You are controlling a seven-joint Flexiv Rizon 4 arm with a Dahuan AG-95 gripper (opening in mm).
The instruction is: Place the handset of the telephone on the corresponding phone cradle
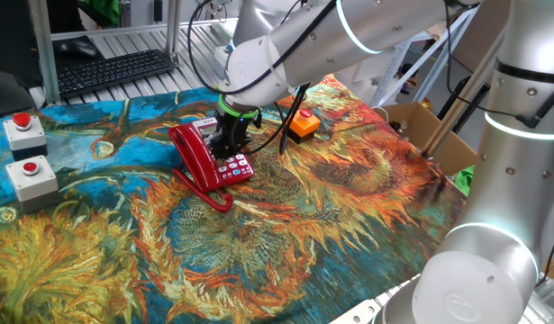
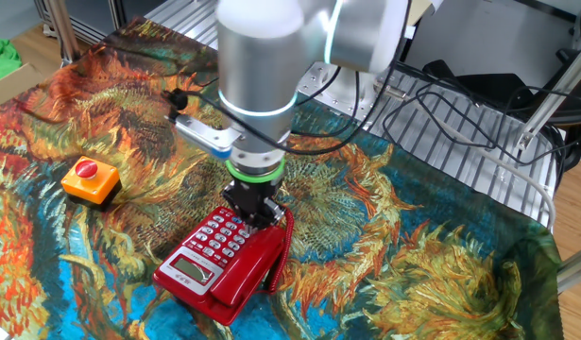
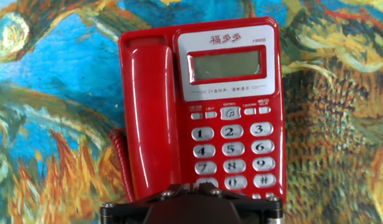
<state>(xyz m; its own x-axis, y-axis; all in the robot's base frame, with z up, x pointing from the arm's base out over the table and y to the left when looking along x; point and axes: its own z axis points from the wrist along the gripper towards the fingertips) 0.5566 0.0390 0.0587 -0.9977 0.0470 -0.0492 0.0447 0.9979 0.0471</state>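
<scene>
Over the telephone (image 3: 200,112) on the table (image 1: 349,225), the end effector (image 2: 253,212) is hovering low, its opening impossible to tell, while the handset (image 3: 149,118) is lying seated lengthwise in the phone cradle (image 3: 144,41), apparently because placement is finishing.

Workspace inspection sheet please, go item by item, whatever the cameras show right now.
Surface: table under a sunflower-print cloth.
Job's things: handset lies in the phone cradle of the telephone.
Clutter: orange button box; two grey boxes with red buttons.
Grippers: claw low over the keypad, fingers hidden.
Cables: red coiled cord beside the handset; black cables on the rack.
Surroundings: keyboard, cardboard box.
</scene>
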